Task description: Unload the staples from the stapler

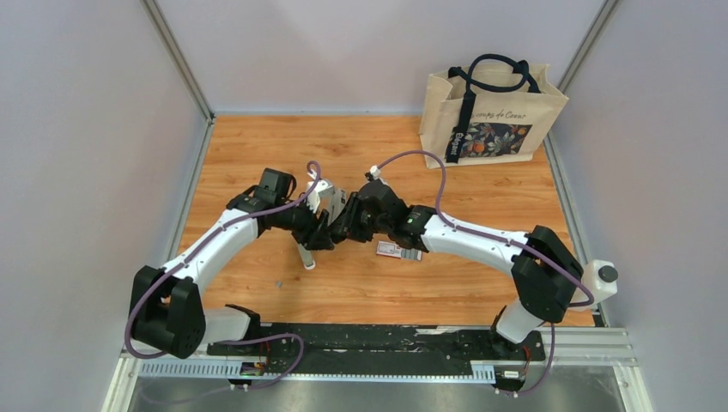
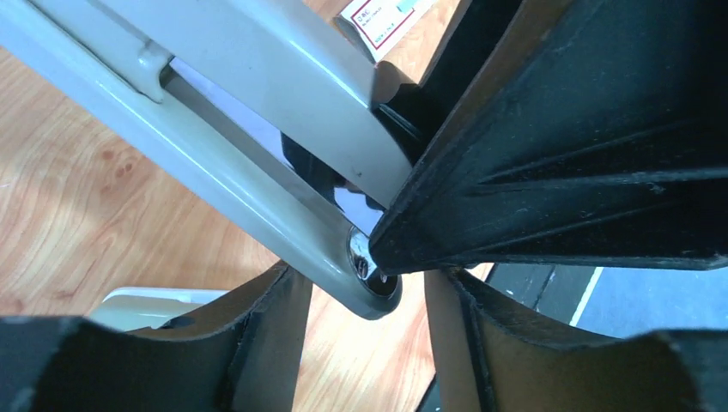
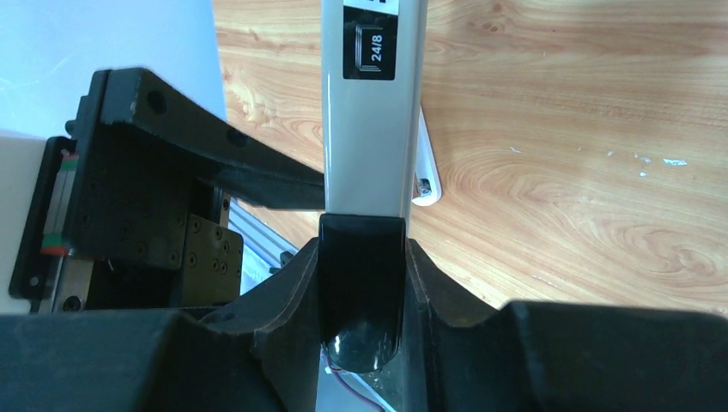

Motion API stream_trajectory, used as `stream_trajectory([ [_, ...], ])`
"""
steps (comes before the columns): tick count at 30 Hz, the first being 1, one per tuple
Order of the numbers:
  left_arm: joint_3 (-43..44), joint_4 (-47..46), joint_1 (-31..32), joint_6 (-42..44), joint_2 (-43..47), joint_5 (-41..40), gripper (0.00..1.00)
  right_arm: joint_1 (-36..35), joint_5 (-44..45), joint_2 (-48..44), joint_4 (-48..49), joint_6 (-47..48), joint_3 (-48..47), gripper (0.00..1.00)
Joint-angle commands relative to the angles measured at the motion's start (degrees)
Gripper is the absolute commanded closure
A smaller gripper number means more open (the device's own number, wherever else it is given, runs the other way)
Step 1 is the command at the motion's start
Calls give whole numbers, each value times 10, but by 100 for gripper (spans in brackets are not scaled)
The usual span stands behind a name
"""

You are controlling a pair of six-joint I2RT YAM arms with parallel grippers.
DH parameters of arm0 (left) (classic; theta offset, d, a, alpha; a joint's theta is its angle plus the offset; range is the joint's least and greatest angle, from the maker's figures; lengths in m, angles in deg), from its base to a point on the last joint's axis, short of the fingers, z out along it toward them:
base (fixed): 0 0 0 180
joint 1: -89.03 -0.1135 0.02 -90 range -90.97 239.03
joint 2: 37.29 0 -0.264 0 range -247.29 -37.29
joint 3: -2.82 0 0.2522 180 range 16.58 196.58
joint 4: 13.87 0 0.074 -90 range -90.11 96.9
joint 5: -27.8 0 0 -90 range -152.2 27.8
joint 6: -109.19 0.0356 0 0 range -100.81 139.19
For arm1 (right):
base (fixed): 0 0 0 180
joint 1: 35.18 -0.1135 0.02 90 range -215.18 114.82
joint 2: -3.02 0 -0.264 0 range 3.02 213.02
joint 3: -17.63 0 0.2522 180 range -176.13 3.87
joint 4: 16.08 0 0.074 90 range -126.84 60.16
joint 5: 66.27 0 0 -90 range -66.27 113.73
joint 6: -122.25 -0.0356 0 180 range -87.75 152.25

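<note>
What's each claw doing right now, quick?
Left gripper: open, fingers either side of the stapler's end, not clamped on it.
Right gripper: closed, holding the stapler by its black end.

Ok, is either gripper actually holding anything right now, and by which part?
The right gripper holds the stapler by its black front end, pinched from both sides. The left gripper stands open around the front tip of the stapler's base, gripping nothing.
</note>
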Motion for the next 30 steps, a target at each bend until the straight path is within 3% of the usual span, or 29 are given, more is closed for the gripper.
stream_trajectory([
  [1, -2, -21, 1, 23, -5, 41, 45, -6, -32, -20, 83, -17, 7, 100],
  [2, -5, -22, 0, 29, -4, 39, 56, -7, -33, -23, 81, -16, 9, 100],
  [5, -15, -24, 0, 42, 7, 40, 70, -6, -31, -34, 73, -7, 24, 100],
  [8, -20, -21, 1, 62, 11, 27, 78, -7, -36, -44, 63, -1, 36, 100],
  [23, -60, -132, 15, 106, 42, -170, 80, -7, -45, -149, -16, 78, 129, 100],
  [30, -56, -221, 41, 127, 26, -286, 81, -36, 7, -201, -123, 199, 143, 99],
])
